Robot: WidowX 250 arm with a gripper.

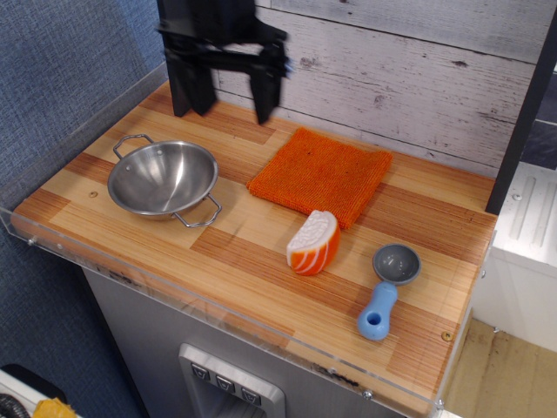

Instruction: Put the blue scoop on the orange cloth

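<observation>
Black gripper (231, 97) hangs blurred over the worktop's (261, 252) back edge, jaws spread wide and empty. No readable writing anywhere. Ribbed orange cloth (320, 174) lies flat mid-back. Glossy striped toy wedge (313, 242) sits just in front. Blue scoop (385, 293), chunky plastic handle, round grey bowl, rests near the front right corner. Shiny steel bowl (164, 179) sits left.

Toy kitchen, wooden counter (261, 252), plank wall (409, 78)
</observation>
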